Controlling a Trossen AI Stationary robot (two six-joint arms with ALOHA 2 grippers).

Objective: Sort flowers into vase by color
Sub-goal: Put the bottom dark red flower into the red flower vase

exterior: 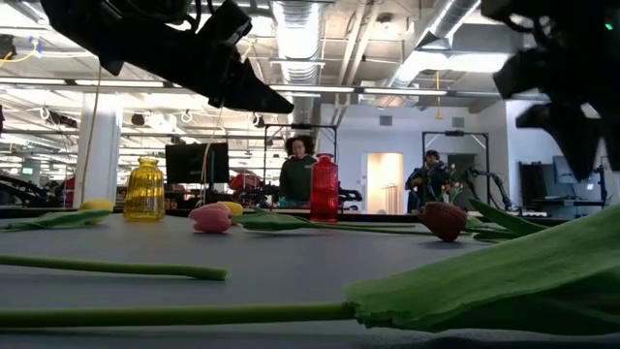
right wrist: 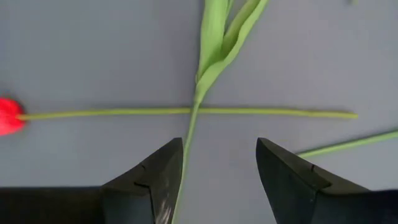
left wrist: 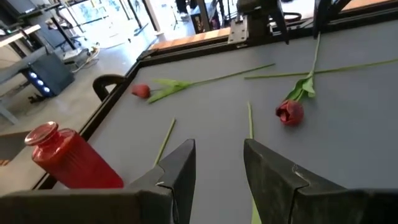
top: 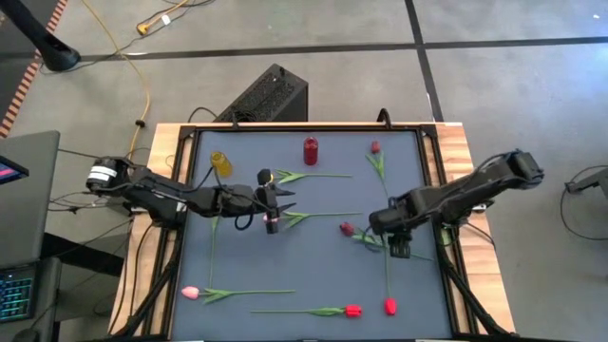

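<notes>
Several artificial tulips lie flat on the grey mat (top: 237,266): a yellow one (top: 267,176), two pink ones (top: 191,293), two red ones (top: 353,310) (top: 389,306) and a maroon one (top: 347,229). A yellow vase (top: 220,163) and a red vase (top: 311,150) stand near the far edge. My left gripper (top: 275,207) hovers open at mid-table over a green stem (left wrist: 250,121). My right gripper (top: 399,243) is open above two crossing stems (right wrist: 194,112), with the leafy one (right wrist: 214,37) running under its fingers.
Another dark red tulip (top: 374,147) lies near the far right corner, and a second yellow one lies on the mat's left. The table has a raised black frame (top: 285,126). People sit in the room behind the table (exterior: 295,174).
</notes>
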